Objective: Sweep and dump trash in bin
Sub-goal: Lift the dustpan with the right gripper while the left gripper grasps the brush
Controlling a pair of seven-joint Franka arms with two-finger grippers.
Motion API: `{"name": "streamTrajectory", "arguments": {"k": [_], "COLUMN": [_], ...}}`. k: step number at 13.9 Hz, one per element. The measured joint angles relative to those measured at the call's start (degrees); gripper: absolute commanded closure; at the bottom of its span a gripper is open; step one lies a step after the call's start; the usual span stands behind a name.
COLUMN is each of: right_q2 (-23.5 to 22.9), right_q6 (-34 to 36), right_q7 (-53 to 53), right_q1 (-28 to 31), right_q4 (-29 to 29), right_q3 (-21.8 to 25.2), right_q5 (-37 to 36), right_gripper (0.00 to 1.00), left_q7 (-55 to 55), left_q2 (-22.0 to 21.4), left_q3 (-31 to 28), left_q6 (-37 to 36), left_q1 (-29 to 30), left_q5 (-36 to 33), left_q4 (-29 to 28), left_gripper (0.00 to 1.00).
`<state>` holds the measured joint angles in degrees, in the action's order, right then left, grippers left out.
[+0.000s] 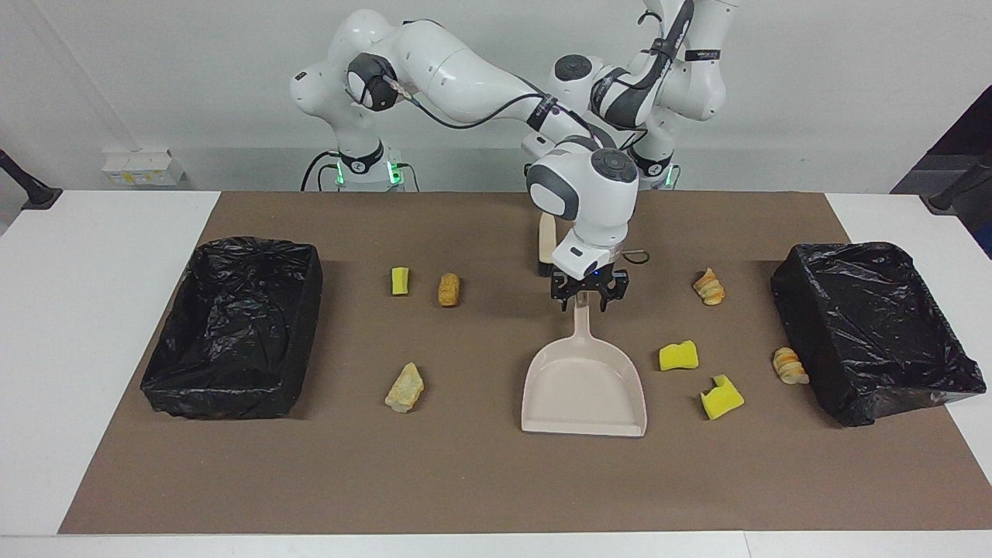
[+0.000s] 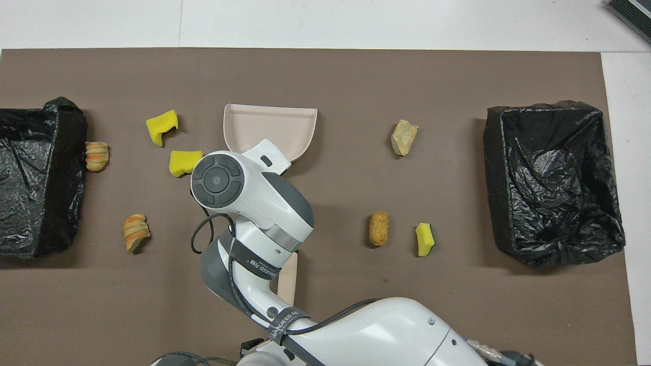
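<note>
Nearest the robots, high in the middle of the facing frame, the hand brush (image 1: 546,239) lies on the brown mat (image 1: 465,480), beige handle toward the arms and black bristles toward the dustpan. The right arm's wrist covers most of it. The left gripper (image 2: 253,347) shows only as a dark tip at the overhead frame's bottom edge. It is clenched, but what it touches is hidden.

Just below the brush in the frame, the right gripper (image 1: 587,294) hovers open above the end of the dustpan's handle; it does not grip the handle. The beige dustpan (image 1: 583,387) lies flat at centre frame, its mouth away from the robots.

The trash is seven small pieces scattered on the mat. Toward the right arm's end lie a yellow sponge chunk (image 1: 399,280), an orange-brown lump (image 1: 449,289) beside it, and, lower in the frame, a tan lump (image 1: 404,387). Toward the left arm's end lie a striped lump (image 1: 708,287), two yellow sponge chunks (image 1: 678,355) (image 1: 721,397) near the dustpan, and another striped lump (image 1: 790,366) touching the wall of a black-lined bin (image 1: 852,403). A second black-lined bin (image 1: 256,246) sits at the right arm's end.
</note>
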<state>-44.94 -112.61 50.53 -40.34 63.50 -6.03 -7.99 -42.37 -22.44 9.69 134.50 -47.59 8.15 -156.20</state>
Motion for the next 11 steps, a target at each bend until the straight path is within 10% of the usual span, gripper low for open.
{"name": "streamTrajectory", "arguments": {"k": [7,11], "right_q2": [0.0,0.8], "right_q6": [-0.4,-1.1], "right_q7": [0.7,0.7], "right_q1": [0.1,1.0], "right_q4": [0.9,0.9], "right_q3": [0.0,0.4], "right_q5": [0.5,0.5], "right_gripper": [0.97,1.00], "left_q7": [0.0,0.0], "left_q2": [-1.0,-1.0], "left_q3": [-0.2,-0.4], "left_q6": [-2.6,-3.7], "left_q1": [0.7,0.9], "left_q5": [0.0,-0.2], "left_q4": [0.1,0.9], "left_gripper": [1.00,1.00]}}
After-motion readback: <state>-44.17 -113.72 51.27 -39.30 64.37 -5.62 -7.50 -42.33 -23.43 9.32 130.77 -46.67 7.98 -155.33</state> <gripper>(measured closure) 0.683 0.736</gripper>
